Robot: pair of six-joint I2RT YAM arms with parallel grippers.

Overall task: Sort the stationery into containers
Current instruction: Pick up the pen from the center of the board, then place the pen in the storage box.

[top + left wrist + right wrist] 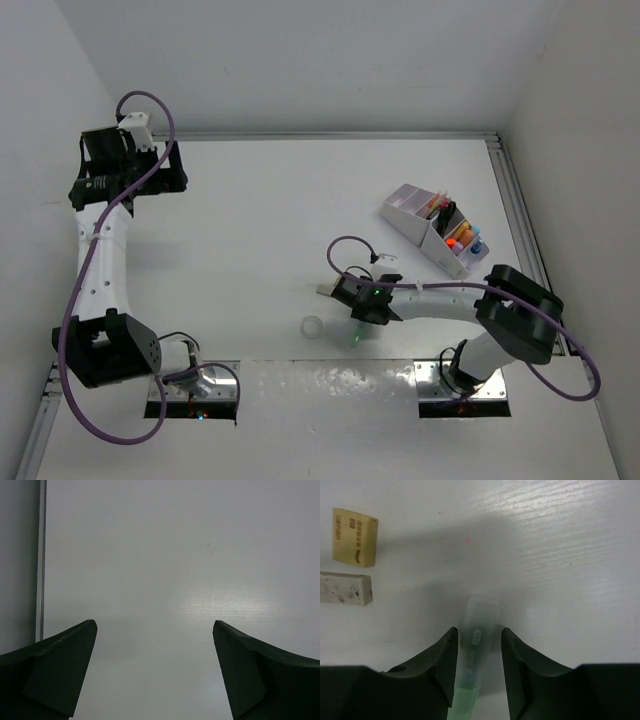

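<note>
A pale green highlighter (479, 617) lies on the white table, its greener end nearest the wrist camera. My right gripper (479, 630) is low over it with one jaw on each side; the jaws stand narrowly apart and a thin gap shows on the right side. From above, this gripper (360, 312) sits near the table's front centre, with the highlighter's green end (357, 336) poking out below it. The lilac-white organizer (405, 205) stands at the back right with pens and highlighters in it. My left gripper (154, 625) is wide open over bare table at the far left (140, 170).
A beige eraser (355, 536) and a dirty white eraser (345, 587) lie just left of the highlighter. A clear tape ring (313, 325) sits left of the right gripper. Metal rails run along the table's right and back edges.
</note>
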